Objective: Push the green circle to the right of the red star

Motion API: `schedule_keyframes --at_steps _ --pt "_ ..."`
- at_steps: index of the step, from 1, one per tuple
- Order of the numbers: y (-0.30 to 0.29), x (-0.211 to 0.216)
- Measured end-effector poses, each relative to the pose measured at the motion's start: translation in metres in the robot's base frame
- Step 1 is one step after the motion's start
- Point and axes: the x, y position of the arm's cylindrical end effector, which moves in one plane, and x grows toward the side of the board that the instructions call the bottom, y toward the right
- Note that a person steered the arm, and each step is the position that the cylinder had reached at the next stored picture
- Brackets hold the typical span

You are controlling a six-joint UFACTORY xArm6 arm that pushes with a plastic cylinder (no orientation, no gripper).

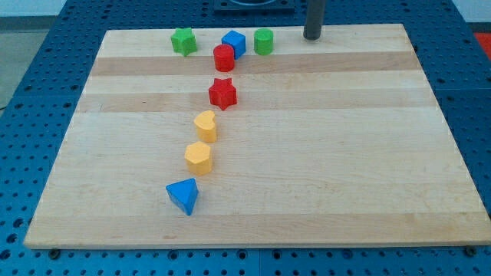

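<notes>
The board (307, 153) is pale wood, made of glued strips with visible grain, smooth and faintly satin; the blocks look like moulded plastic, smooth with a soft sheen: green circle (264, 41), green star (183, 41), blue cube (234, 43), red cylinder (224, 58), red star (222, 93), yellow heart (205, 126), yellow hexagon (198, 158), blue triangle (183, 196); the rod ending in the tip (311, 36) is dark and matt, material unclear; the blue table (46, 69) beneath is perforated, seemingly painted metal.

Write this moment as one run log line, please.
my tip: board's top edge, right of green circle, apart | green circle: up-right of red star, beside blue cube | push: not begun
</notes>
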Motion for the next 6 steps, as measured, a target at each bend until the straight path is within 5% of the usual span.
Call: schedule_keyframes --at_steps 5,6 --pt "-0.025 -0.026" --pt "-0.082 -0.011"
